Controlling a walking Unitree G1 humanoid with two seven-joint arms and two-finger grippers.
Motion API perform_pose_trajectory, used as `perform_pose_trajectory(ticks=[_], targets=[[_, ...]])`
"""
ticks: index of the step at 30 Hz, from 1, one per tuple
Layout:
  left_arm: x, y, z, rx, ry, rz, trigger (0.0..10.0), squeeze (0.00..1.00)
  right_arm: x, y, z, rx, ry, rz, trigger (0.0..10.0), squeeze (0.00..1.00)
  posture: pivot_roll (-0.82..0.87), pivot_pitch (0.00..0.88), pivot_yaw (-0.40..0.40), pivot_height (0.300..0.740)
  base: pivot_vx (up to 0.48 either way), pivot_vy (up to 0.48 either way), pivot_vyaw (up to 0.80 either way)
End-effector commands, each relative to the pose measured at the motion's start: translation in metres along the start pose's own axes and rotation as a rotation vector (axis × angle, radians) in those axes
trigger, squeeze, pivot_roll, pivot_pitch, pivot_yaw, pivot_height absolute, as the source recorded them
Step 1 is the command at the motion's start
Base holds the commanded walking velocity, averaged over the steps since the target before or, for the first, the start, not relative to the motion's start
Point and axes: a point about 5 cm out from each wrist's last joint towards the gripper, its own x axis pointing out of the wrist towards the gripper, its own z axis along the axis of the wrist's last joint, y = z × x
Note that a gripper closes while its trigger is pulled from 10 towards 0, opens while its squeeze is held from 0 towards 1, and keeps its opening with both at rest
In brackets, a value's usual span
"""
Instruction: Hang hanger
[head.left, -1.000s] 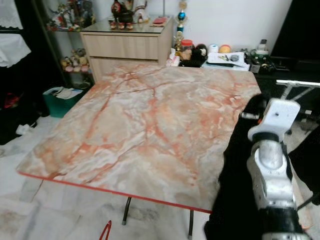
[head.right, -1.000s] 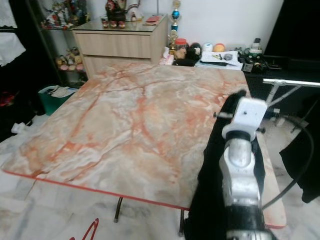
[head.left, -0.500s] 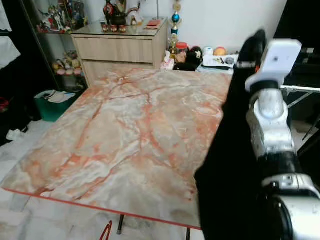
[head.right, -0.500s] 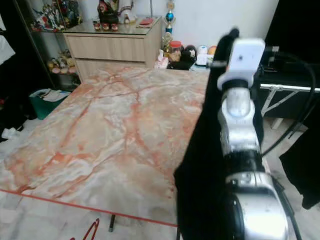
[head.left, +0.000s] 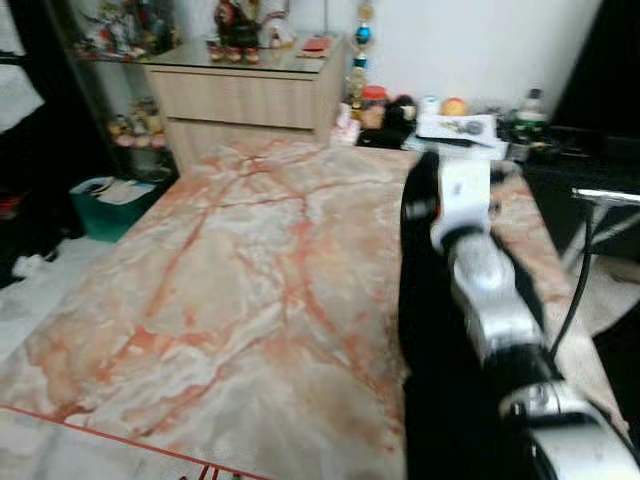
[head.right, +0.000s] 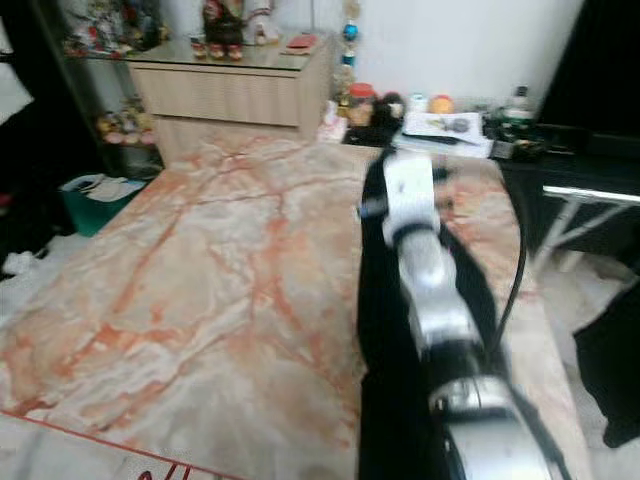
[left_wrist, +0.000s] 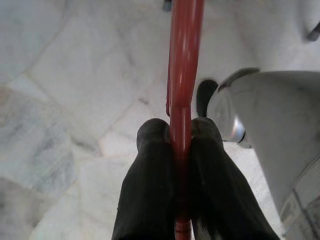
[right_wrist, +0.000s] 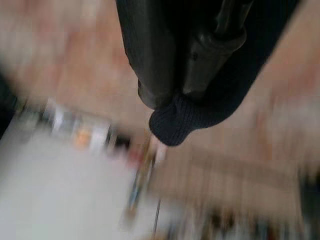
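Left gripper (left_wrist: 181, 137) clamped on red hanger (left_wrist: 183, 60); rod axis running straight out between fingers, low over floor. Right gripper (right_wrist: 192, 92) pinching dark knit garment (right_wrist: 185, 120) hanging below fingertips, above marble table (head.left: 240, 270).

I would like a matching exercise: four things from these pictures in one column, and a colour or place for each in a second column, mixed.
Things:
1. hanger
2. garment
3. table
4. drawer chest

Descriptions:
a. dark knit, in the right gripper
b. pale wood, behind the table
c. red, in the left gripper
d. pink and orange marble pattern

Pairs: 1-c, 2-a, 3-d, 4-b
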Motion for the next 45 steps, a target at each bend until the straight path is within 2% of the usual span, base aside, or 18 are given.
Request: perform_pose_trajectory(ticks=[1, 2, 3, 4, 5, 6, 13, 18, 25, 31, 37, 38, 45], targets=[[-0.002, -0.007, -0.012, -0.002, 0.047, -0.034, 10.0, 0.0, -0.008, 0.008, -0.013, 0.01, 0.034, 0.041, 10.0, 0.0, 0.07, 0.062, 0.029, 0.74, 0.0, 0.0, 0.0], [-0.002, -0.007, -0.012, -0.002, 0.047, -0.034, 10.0, 0.0, -0.008, 0.008, -0.013, 0.01, 0.034, 0.041, 10.0, 0.0, 0.07, 0.062, 0.029, 0.74, 0.0, 0.0, 0.0], [-0.002, -0.008, -0.012, 0.001, 0.046, -0.039, 10.0, 0.0, -0.017, 0.011, -0.026, 0.022, 0.066, 0.04, 10.0, 0.04, 0.07, 0.063, 0.029, 0.74, 0.0, 0.0, 0.0], [-0.002, -0.008, -0.012, 0.002, 0.046, -0.041, 10.0, 0.0, -0.022, 0.011, -0.032, 0.033, 0.082, 0.017, 10.0, 0.99, 0.07, 0.063, 0.029, 0.74, 0.0, 0.0, 0.0], [-0.002, -0.008, -0.011, 0.002, 0.045, -0.042, 10.0, 0.0, -0.026, 0.011, -0.037, 0.059, 0.096, -0.001, 10.0, 1.0, 0.07, 0.063, 0.029, 0.74, 0.0, 0.0, 0.0], [-0.002, -0.008, -0.011, 0.002, 0.044, -0.042, 10.0, 0.0, -0.031, 0.01, -0.041, 0.086, 0.103, -0.026, 10.0, 1.0, 0.07, 0.062, 0.028, 0.74, 0.0, 0.0, 0.0], [-0.002, -0.007, -0.012, 0.001, 0.045, -0.041, 10.0, 0.0, -0.046, 0.003, -0.043, 0.127, 0.092, -0.13, 10.0, 1.0, 0.07, 0.062, 0.025, 0.74, 0.0, 0.0, 0.0], [-0.002, -0.007, -0.012, -0.001, 0.046, -0.04, 10.0, 0.0, -0.055, -0.007, -0.034, 0.178, 0.042, -0.204, 10.0, 1.0, 0.07, 0.062, 0.023, 0.74, 0.0, 0.0, 0.0], [-0.002, -0.006, -0.011, 0.004, 0.046, -0.041, 10.0, 0.0, -0.061, -0.006, -0.036, 0.173, 0.08, -0.219, 10.0, 1.0, 0.07, 0.058, 0.027, 0.74, 0.0, 0.0, 0.0], [-0.002, -0.003, -0.01, 0.028, 0.049, -0.044, 10.0, 0.0, -0.076, -0.004, -0.05, 0.186, 0.13, -0.242, 10.0, 1.0, 0.05, 0.062, 0.052, 0.74, 0.0, 0.0, 0.0], [-0.001, -0.002, -0.008, 0.047, 0.047, -0.042, 10.0, 0.0, -0.078, -0.003, -0.051, 0.201, 0.136, -0.243, 10.0, 1.0, 0.05, 0.051, 0.067, 0.74, 0.0, 0.0, 0.0], [-0.001, -0.001, -0.007, 0.054, 0.045, -0.035, 10.0, 0.0, -0.078, 0.0, -0.051, 0.206, 0.14, -0.232, 10.0, 0.0, 0.05, 0.049, 0.067, 0.74, 0.0, 0.0, 0.0], [-0.003, 0.004, -0.011, 0.053, 0.053, 0.005, 10.0, 0.0, -0.079, 0.0, -0.052, 0.201, 0.138, -0.219, 10.0, 0.0, 0.05, 0.049, 0.084, 0.74, 0.0, 0.0, 0.0]])
